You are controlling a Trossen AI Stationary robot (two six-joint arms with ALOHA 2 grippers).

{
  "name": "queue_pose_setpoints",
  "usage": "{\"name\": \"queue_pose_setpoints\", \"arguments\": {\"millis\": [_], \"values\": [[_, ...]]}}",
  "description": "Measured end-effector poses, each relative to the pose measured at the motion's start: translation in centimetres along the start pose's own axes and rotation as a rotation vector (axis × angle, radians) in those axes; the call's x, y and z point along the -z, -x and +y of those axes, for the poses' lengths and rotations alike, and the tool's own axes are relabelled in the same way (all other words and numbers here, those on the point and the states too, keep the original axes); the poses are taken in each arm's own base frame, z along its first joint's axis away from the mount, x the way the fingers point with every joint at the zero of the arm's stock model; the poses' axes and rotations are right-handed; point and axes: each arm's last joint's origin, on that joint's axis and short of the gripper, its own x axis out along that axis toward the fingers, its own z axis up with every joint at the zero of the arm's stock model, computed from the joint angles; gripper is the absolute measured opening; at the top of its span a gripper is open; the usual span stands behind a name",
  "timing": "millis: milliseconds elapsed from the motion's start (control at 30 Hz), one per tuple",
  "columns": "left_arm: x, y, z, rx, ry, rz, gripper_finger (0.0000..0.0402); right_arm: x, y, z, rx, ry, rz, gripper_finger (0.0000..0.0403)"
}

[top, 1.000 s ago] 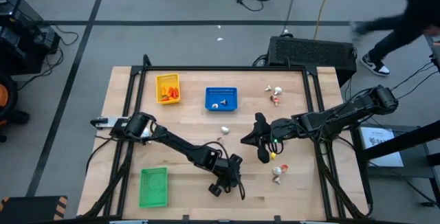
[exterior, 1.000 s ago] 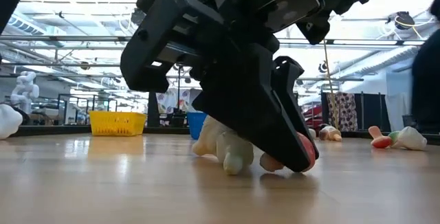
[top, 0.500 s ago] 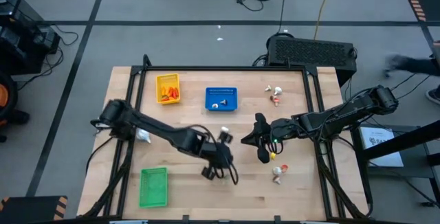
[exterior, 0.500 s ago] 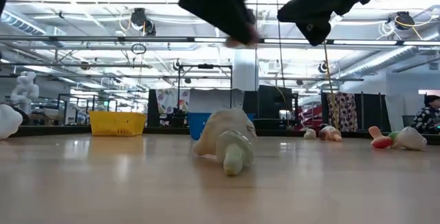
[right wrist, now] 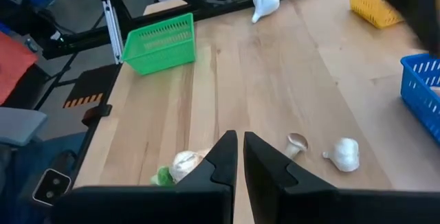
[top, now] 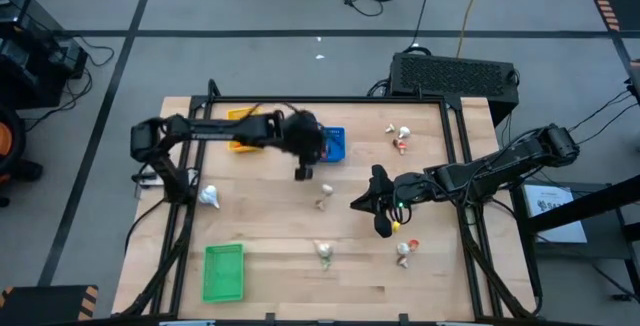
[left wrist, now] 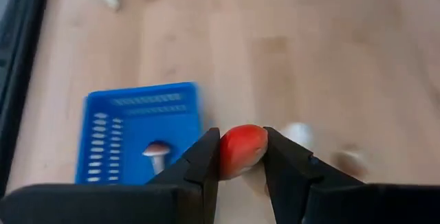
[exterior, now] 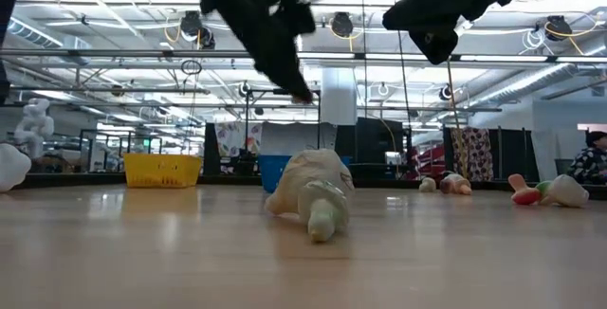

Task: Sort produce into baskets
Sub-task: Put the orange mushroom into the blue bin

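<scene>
Grey floor with loose cables surrounds the pale wooden table [top: 280, 216] in the high view. At its far side sit a yellow plastic basket [top: 244, 126] and a blue plastic basket [top: 335, 144], both partly hidden by the blurred left arm; the left claw [top: 303, 172] hangs just near of the blue one. A green plastic basket [top: 223, 271] lies near-left. The right claw [top: 385, 228] hovers right of centre.

Low view: a whitish garlic-like bulb [exterior: 313, 198] lies centre; the claws are cut off above.

Left wrist view: the left claw [left wrist: 242, 157] grips a small red piece [left wrist: 241, 150] beside the blue basket [left wrist: 110, 135], which holds a small mushroom-like piece [left wrist: 157, 154].

Right wrist view: the right claw [right wrist: 240, 157] is clenched, empty, over table with the green basket [right wrist: 159, 43] beyond.
</scene>
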Motion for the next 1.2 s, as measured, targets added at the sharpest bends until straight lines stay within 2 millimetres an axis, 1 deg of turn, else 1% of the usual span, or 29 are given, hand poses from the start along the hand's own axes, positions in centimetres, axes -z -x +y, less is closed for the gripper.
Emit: {"name": "queue_pose_setpoints", "arguments": {"millis": [67, 167, 267, 333, 433, 567, 667, 833, 967, 1100, 1200], "values": [[1.3, -0.8, 1.8, -0.037, 0.035, -0.034, 0.0098, 0.0, 0.0, 0.0, 0.001, 0.008, 0.000, 0.0018], [2.9, -1.5, 3.7, -0.095, 0.073, -0.077, 0.0098, 0.0, 0.0, 0.0, 0.001, 0.014, 0.001, 0.0018], [3.8, -1.5, 4.9, -0.131, 0.120, -0.117, 0.0098, 0.0, 0.0, 0.0, 0.005, 0.015, 0.005, 0.0018], [4.4, -1.6, 5.3, -0.138, 0.165, -0.110, 0.0098, 0.1, 0.0, -0.1, 0.013, 0.014, 0.007, 0.0018], [4.9, -1.7, 5.5, -0.138, 0.215, -0.101, 0.0098, 0.2, 0.0, -0.4, 0.070, 0.017, 0.011, 0.0018], [5.1, -1.8, 5.3, -0.190, 0.216, -0.072, 0.0099, 0.9, 0.1, -1.2, 0.242, -0.037, 0.034, 0.0018], [4.9, -1.9, 5.0, -0.200, 0.208, -0.074, 0.0115, 1.3, 0.2, -1.5, 0.311, -0.068, 0.051, 0.0018], [4.5, -2.1, 4.2, -0.198, 0.184, -0.078, 0.0165, 1.3, 0.3, -1.5, 0.320, -0.069, 0.054, 0.0018], [4.4, -2.0, 4.3, -0.303, 0.178, -0.063, 0.0197, 1.3, 0.3, -1.6, 0.322, -0.069, 0.054, 0.0018], [4.2, -2.0, 4.4, -0.329, 0.211, -0.076, 0.0211, 1.3, 0.3, -1.6, 0.322, -0.069, 0.054, 0.0018], [3.6, -1.8, 3.9, -0.285, 0.203, -0.070, 0.0212, 1.3, 0.3, -1.6, 0.322, -0.068, 0.054, 0.0018]]}}
